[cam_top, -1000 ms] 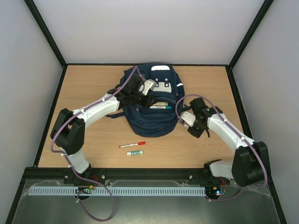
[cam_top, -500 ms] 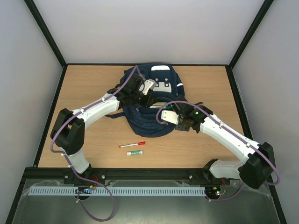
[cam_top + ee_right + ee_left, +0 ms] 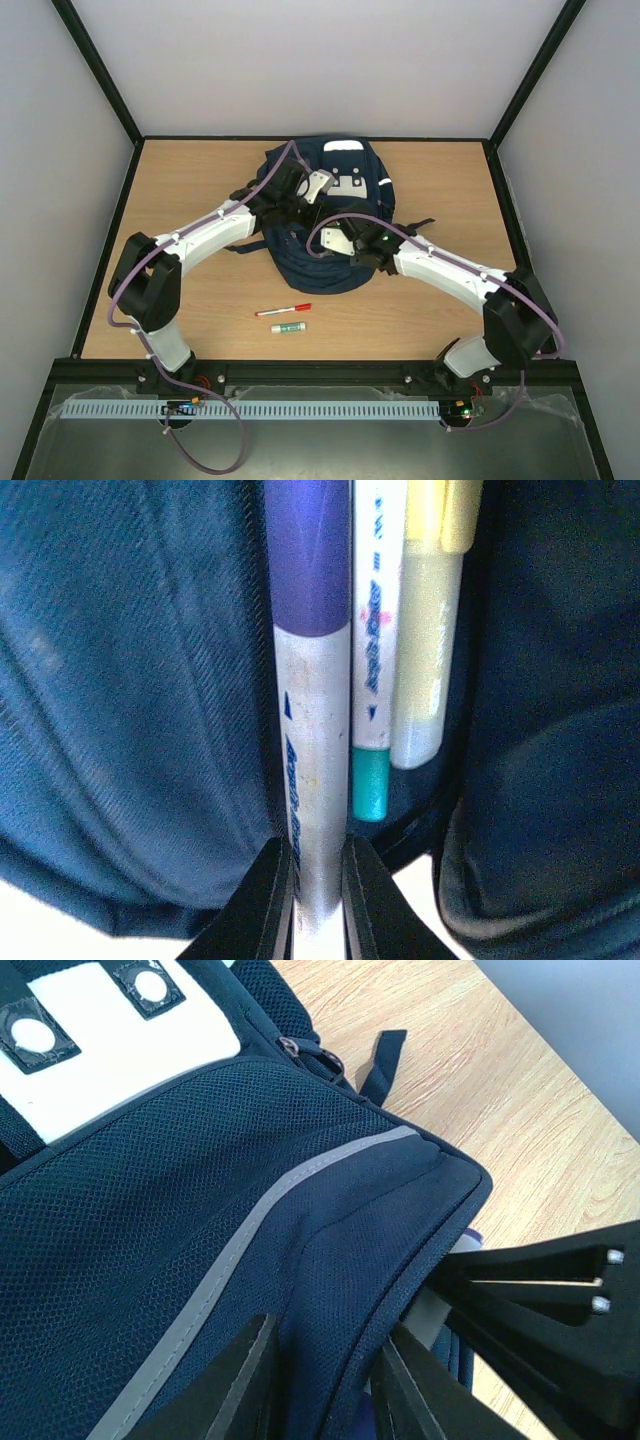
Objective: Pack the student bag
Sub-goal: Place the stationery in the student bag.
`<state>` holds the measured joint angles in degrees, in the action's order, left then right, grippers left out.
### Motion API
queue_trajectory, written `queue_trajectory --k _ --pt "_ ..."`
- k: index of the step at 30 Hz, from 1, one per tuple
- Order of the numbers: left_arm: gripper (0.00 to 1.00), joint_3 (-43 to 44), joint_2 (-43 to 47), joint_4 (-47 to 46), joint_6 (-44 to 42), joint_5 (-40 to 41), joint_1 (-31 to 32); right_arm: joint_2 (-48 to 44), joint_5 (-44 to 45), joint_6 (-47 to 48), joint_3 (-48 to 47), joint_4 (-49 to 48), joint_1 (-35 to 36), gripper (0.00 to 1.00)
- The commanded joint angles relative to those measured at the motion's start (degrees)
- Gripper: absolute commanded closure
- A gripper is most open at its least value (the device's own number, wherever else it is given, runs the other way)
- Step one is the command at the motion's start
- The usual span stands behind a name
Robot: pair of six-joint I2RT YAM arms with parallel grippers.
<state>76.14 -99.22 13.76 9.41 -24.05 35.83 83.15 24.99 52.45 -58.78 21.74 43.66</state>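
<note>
The navy-blue student bag point(image 3: 330, 170) lies at the middle back of the table, its front pocket held open. My left gripper point(image 3: 322, 1380) is shut on the pocket's upper fabric edge point(image 3: 350, 1260). My right gripper point(image 3: 317, 900) is shut on a white marker with a purple cap point(image 3: 312, 740) and holds it inside the pocket, beside a teal-tipped white pen point(image 3: 372, 710) and a yellow highlighter point(image 3: 425, 650). In the top view the right gripper point(image 3: 345, 243) sits over the pocket opening, and the left gripper point(image 3: 310, 195) sits at its upper left.
A red pen point(image 3: 283, 310) and a small green-and-white tube point(image 3: 288, 328) lie on the wooden table point(image 3: 200, 290) in front of the bag. A bag strap point(image 3: 420, 226) sticks out to the right. Black frame rails bound the table.
My right arm has swung left from beside the bag to the pocket opening, carrying the purple-capped marker into it. The left arm has held still on the pocket edge.
</note>
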Motion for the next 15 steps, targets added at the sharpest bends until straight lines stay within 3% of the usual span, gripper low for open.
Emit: queue_trajectory --k 1,10,15 --pt "0.72 2.8 0.5 -0.5 -0.3 -1.7 0.5 2.6 1.8 1.4 -1.1 -7.2 0.4 0.98" --pt "0.72 2.8 1.0 -1.1 0.5 -4.0 0.2 8.0 2.2 5.6 0.7 -13.1 0.4 0.98" --pt "0.72 2.7 1.2 -0.9 0.5 -3.5 0.2 9.8 5.1 7.4 3.9 -23.2 0.4 0.97"
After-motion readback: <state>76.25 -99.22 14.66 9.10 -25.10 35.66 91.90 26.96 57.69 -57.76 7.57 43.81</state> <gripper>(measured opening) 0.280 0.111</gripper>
